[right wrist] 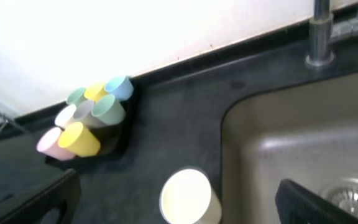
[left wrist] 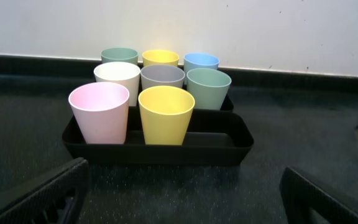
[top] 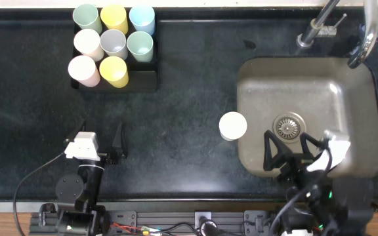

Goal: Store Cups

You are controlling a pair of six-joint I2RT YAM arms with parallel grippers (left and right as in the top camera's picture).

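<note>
Black right pincer [top: 285, 141]: hangs over the basin of the sink [top: 307, 85], close to the drain [top: 289, 124]. Its fingers are spread wide, with nothing between them and nothing touched.
Cream cup [top: 233, 126]: on the table [top: 189, 105] just beside the sink's rim, on the side toward the left arm. It lies across that rim from the right pincer and apart from it.
Cup axis: upright, apparently mouth up, so its long axis runs vertical.
Nearer arm: the right, clearly.
Left pincer [top: 100, 130]: well apart from the sink, spread wide and empty, facing the tray.
Black tray [top: 143, 77]: well apart from the sink, beyond the cream cup and toward the back wall. Eight pastel cups stand in it, and one slot is bare at the front corner nearest the sink.
Coming move (judgement): the right pincer must cross sideways from the basin over the rim to straddle the cup's wall. The rim's closeness leaves little room for the nearer finger.
</note>
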